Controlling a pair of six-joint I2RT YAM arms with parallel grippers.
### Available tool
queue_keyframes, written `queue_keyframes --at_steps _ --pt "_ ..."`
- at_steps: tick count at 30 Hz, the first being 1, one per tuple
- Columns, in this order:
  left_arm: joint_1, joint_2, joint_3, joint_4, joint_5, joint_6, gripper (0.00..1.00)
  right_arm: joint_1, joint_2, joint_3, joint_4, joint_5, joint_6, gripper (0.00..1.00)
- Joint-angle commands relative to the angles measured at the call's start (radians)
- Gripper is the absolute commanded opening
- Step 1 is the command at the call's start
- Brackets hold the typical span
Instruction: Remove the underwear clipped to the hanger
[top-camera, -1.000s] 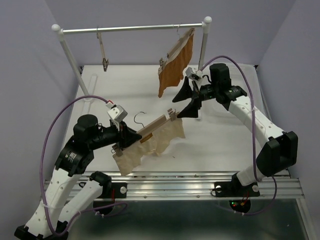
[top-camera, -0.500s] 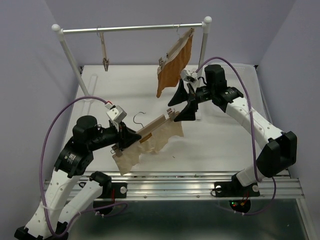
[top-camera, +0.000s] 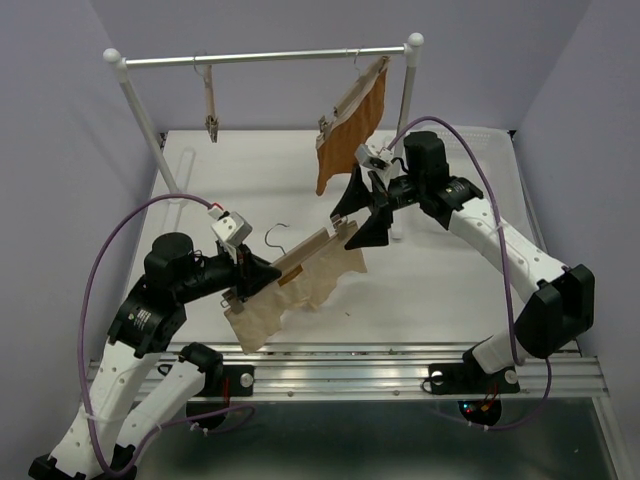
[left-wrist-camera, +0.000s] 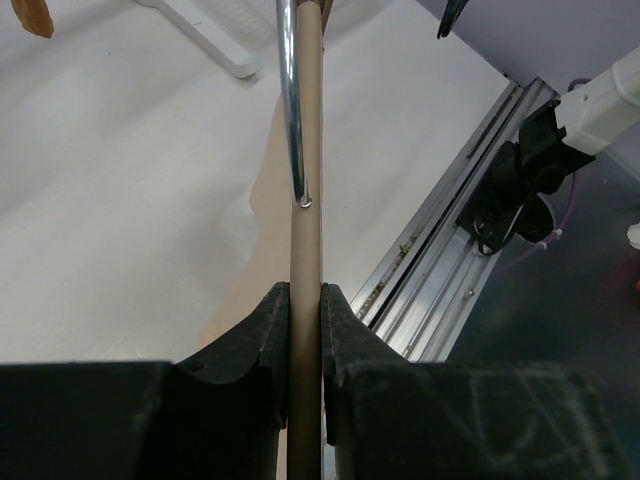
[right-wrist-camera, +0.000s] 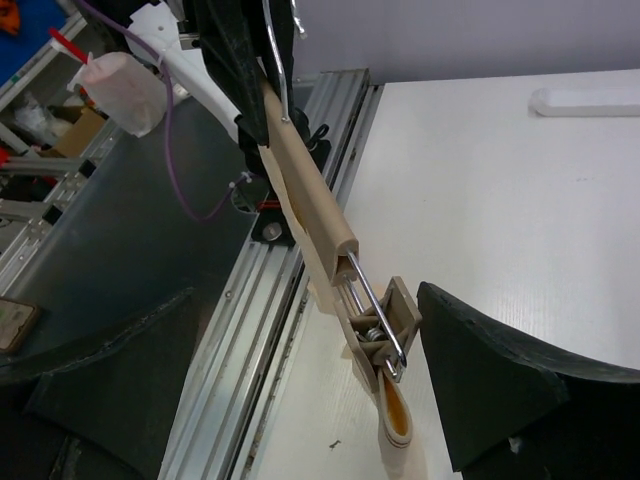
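My left gripper (top-camera: 258, 272) is shut on the light-wood bar of the hanger (top-camera: 305, 254) and holds it tilted above the table. The bar runs between my left fingers (left-wrist-camera: 262, 345) in the left wrist view, with the wire hook (left-wrist-camera: 292, 100) above. The cream underwear (top-camera: 290, 292) hangs from the bar, clipped at both ends. My right gripper (top-camera: 357, 215) is open around the hanger's far end clip (right-wrist-camera: 385, 335). The clip sits between the jaws, close to the right finger (right-wrist-camera: 490, 385), and still bites a fold of the underwear (right-wrist-camera: 395, 425).
A clothes rail (top-camera: 265, 58) stands at the back. An orange-brown garment (top-camera: 350, 130) hangs on it from a like hanger, just behind my right arm. An empty clip hanger (top-camera: 209, 100) hangs at the rail's left. The metal table edge (top-camera: 350, 365) runs in front.
My right gripper has moved left and closed in on the hanger's far end clip, which now lies between its open jaws. The left gripper holds the bar as before.
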Motion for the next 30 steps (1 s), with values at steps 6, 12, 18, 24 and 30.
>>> queue_keyframes --at_steps 6,12,18,24,30 --pt "-0.003 -0.005 0.001 0.067 0.002 0.003 0.00 0.020 -0.060 -0.010 0.090 -0.032 0.042 0.85" --pt "-0.003 -0.019 0.008 0.062 -0.010 0.006 0.00 0.020 -0.074 -0.021 0.088 -0.019 0.037 0.81" --pt "-0.003 -0.035 0.005 0.060 -0.001 0.008 0.00 0.020 -0.069 -0.019 0.084 0.025 0.048 0.82" --pt "-0.002 -0.056 0.000 0.059 -0.004 0.008 0.00 0.029 -0.058 -0.005 0.078 0.036 0.057 0.75" --pt "-0.002 -0.059 -0.006 0.059 -0.009 0.003 0.00 0.038 -0.064 -0.008 0.117 0.025 0.096 0.61"
